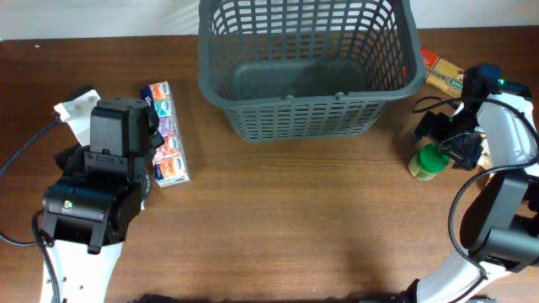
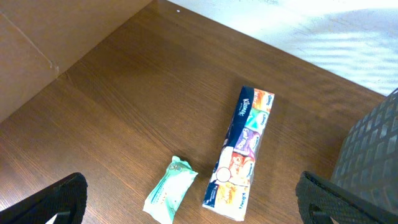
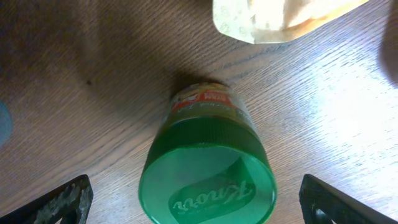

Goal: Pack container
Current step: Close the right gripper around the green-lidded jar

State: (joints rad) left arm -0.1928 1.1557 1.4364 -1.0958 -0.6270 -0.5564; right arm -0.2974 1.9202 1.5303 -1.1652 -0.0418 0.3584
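The container (image 1: 286, 99), a large dark grey lattice basket, stands at the back centre with nothing visible inside; its wall shows at the right edge of the left wrist view (image 2: 373, 143). My left gripper (image 2: 196, 205) hangs open above a long multi-colour tissue pack (image 2: 239, 155) (image 1: 166, 135) and a small green packet (image 2: 169, 190), touching neither. My right gripper (image 3: 205, 205) (image 1: 450, 139) is open above a green-lidded jar (image 3: 208, 168) (image 1: 428, 162), one finger on each side of the lid and apart from it.
An orange and yellow snack box (image 1: 442, 71) lies right of the basket, behind the jar. A beige packet (image 3: 280, 15) sits just beyond the jar. The left arm's body (image 1: 93, 202) covers the table's left front.
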